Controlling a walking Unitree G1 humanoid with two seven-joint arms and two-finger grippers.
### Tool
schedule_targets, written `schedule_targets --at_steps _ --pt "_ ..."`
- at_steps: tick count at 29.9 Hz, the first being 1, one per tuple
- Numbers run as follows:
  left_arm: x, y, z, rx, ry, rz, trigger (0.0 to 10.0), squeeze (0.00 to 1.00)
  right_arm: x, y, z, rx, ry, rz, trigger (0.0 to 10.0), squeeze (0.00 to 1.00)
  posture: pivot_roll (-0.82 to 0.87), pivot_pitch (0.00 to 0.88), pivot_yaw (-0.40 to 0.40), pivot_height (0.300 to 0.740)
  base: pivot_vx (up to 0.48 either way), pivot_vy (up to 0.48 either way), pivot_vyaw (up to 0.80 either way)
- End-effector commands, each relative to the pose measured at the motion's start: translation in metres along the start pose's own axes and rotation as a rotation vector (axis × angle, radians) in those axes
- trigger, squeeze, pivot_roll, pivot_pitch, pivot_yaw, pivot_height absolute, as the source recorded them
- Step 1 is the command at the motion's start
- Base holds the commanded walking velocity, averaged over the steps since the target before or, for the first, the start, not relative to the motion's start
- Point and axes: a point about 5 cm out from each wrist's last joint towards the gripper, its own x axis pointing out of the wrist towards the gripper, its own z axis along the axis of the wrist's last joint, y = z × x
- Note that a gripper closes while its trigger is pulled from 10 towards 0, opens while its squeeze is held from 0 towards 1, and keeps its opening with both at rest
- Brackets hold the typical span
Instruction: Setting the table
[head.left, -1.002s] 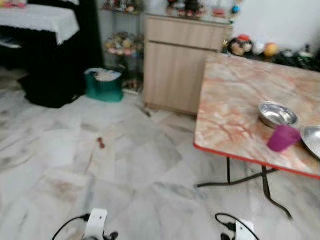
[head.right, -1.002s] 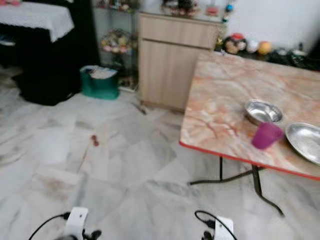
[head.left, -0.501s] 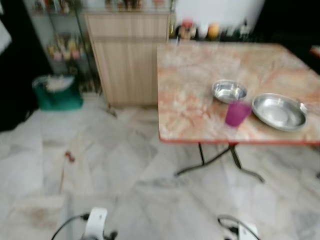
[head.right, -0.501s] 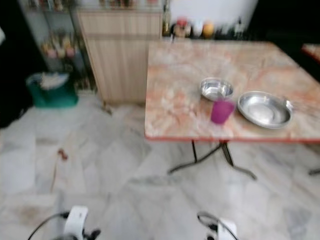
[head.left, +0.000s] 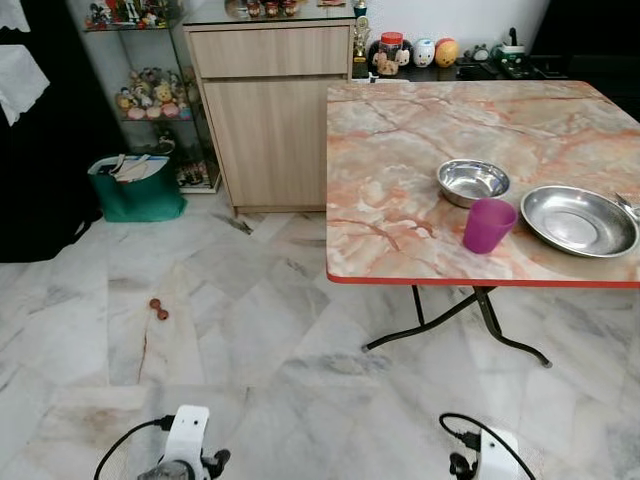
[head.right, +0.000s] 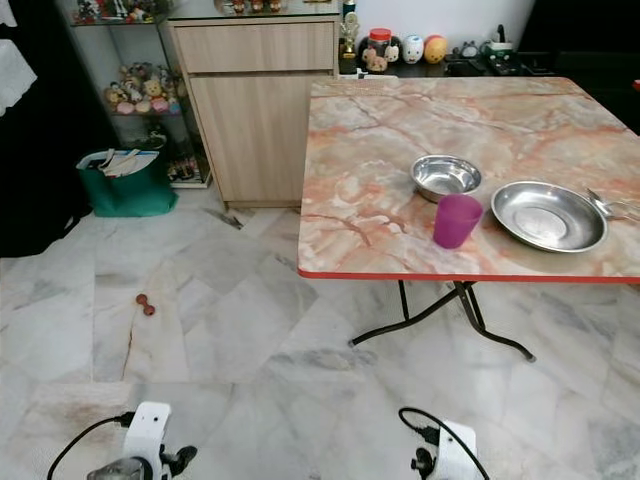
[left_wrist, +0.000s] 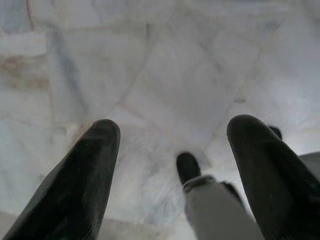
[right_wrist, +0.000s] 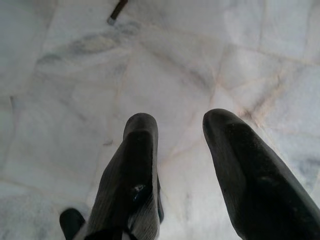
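Marble-topped table (head.left: 420, 190) carries purple cup (head.left: 489, 225), bowl (head.left: 472, 182) and plate (head.left: 578, 220)

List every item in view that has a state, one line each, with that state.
Purple cup: upright on the table, open end up.
Small steel bowl: upright, looks empty.
Large steel plate: flat on the table, looks empty.
Cabinet: door and drawer shut.
Green bag: open, things sticking out.
Left gripper: open, holding nothing.
Right gripper: open, holding nothing.

Both arms hang low, left hand (left_wrist: 172, 145) and right hand (right_wrist: 180, 130) with fingers spread apart, holding nothing.
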Motion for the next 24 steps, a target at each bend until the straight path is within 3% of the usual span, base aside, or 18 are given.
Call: schedule_targets --at_steps 1,6,13,18,24 --pt "0.002 -0.009 0.003 -0.01 0.001 -0.001 10.0 0.0 0.002 0.001 0.007 0.019 -0.015 -0.007 10.0 0.0 -0.06 0.0 0.032 0.731 0.0 0.0 0.0" --pt "0.004 -0.016 0.014 -0.017 -0.028 -0.009 10.0 0.0 0.005 0.004 0.025 0.028 -0.077 -0.003 10.0 0.0 -0.06 0.0 0.045 0.731 0.0 0.0 0.0" --pt "0.003 0.0 0.023 -0.047 -0.047 0.035 10.0 0.0 0.007 0.002 0.03 0.018 -0.081 -0.008 10.0 0.0 -0.01 0.0 0.019 0.731 0.0 0.0 0.0" --pt "0.001 0.013 0.022 -0.095 -0.055 0.081 10.0 0.0 0.005 0.0 0.024 0.012 -0.064 -0.008 10.0 0.0 0.03 0.0 -0.031 0.731 0.0 0.0 0.0" --pt "0.0 0.009 0.007 -0.114 -0.025 0.088 10.0 0.0 0.002 -0.016 0.014 -0.042 -0.014 -0.012 10.0 0.0 0.06 0.0 -0.047 0.731 0.0 0.0 0.0"
